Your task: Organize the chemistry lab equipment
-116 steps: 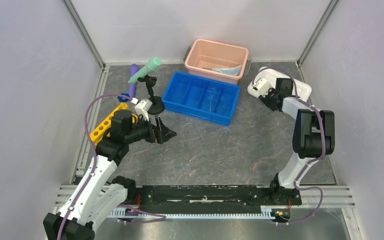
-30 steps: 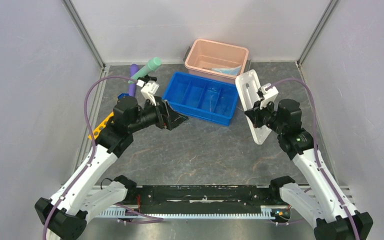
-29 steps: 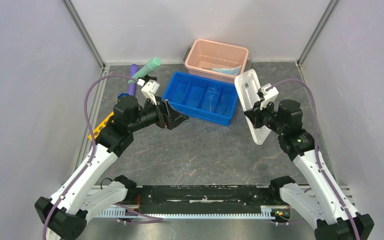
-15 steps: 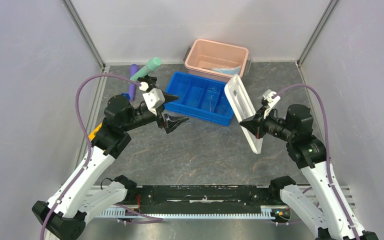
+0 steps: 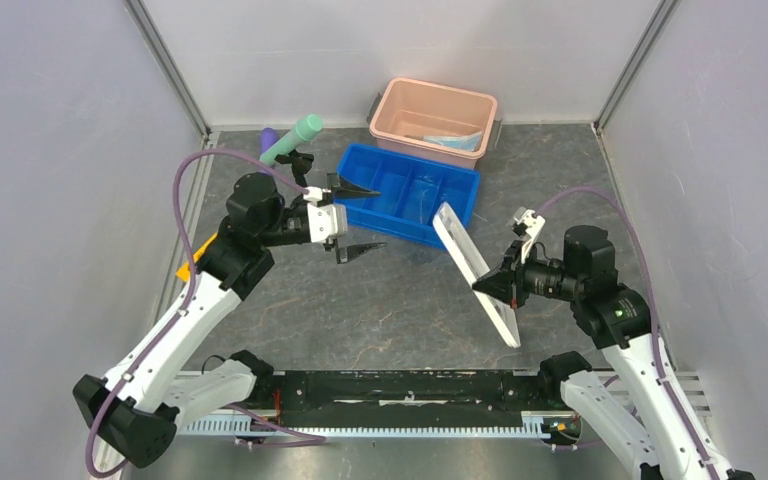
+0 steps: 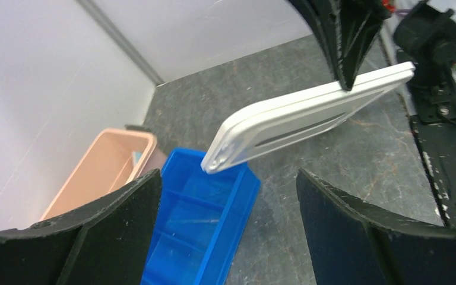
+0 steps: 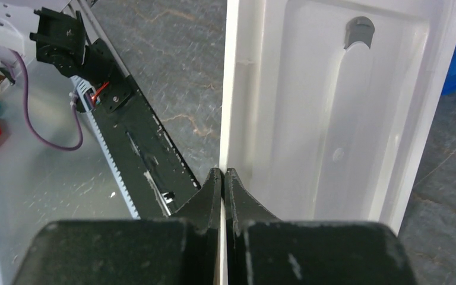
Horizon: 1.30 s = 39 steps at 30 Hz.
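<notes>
**Lid in the air, sorting barely begun**

The grey marbled table (image 5: pixel 380 300) is carrying the blue divided plastic tray (image 5: pixel 410 190) at the far middle. As far as the top view shows, its compartments are holding nothing yet. Just behind it, the pink plastic bin (image 5: pixel 430 105) is standing open with the light-blue mask (image 5: pixel 450 142) lying inside.

The white flat plastic lid (image 5: pixel 475 270) is hanging tilted on its edge above the table, to the right of the tray's near corner. The right claw (image 7: pixel 222 172) is pinching its rim with the fingers pressed together on it. The left claw (image 5: pixel 360 218) is hovering beside the tray's left end, its fingers spread wide and facing the lid, gripping nothing.

At the far left, the black clamp stand (image 5: pixel 298 160) is standing upright with the mint-green tube (image 5: pixel 292 137) slanting beside its top. The purple tube (image 5: pixel 269 135) is peeking out just behind. Only a corner of the yellow holed tube rack (image 5: pixel 192 256) is showing past the left arm.

By my judgement the task is only starting: the mask is binned, while the stand, rack and tubes are waiting unsorted.

Compared with the earliest frame, the lid is no longer lying at the far right. It is now lifted and carried toward the middle. The left arm is now raised from the rack and turned toward the lid.
</notes>
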Each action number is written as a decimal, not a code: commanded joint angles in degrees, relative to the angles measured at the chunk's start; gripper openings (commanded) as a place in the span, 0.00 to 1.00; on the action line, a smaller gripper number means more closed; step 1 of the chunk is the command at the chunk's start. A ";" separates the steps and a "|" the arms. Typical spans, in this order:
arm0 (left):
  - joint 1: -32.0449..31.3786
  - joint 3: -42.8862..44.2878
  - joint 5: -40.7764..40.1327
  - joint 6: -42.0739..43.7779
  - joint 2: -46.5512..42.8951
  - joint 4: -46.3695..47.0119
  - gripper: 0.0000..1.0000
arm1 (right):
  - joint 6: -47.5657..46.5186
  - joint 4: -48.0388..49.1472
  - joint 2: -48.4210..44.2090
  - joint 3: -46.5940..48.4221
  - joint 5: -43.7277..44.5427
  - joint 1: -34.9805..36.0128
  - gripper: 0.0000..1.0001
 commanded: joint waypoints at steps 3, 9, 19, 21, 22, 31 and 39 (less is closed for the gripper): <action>-4.82 3.94 5.76 10.50 4.91 -4.11 0.88 | 0.42 -1.24 1.20 0.36 -3.88 1.39 0.00; -10.74 6.89 1.62 17.13 11.35 -8.11 0.88 | -0.16 -2.90 3.16 2.22 -4.18 3.52 0.00; -18.43 12.26 -3.63 25.93 20.50 -17.11 0.86 | -1.14 -5.62 5.06 6.37 -3.64 4.53 0.00; -19.59 12.23 -4.59 26.87 21.55 -17.69 0.84 | -1.19 -5.80 4.78 6.67 -3.38 4.52 0.00; -20.21 12.25 -5.34 27.27 22.02 -17.76 0.82 | -1.39 -5.94 4.67 6.70 -3.42 4.51 0.00; -22.47 14.12 -7.79 26.82 24.11 -22.03 0.59 | -0.91 -4.12 1.50 4.98 -1.78 4.53 0.00; -22.55 12.03 -9.11 20.08 19.74 -22.61 0.30 | -0.63 0.50 0.28 2.52 -0.61 4.50 0.00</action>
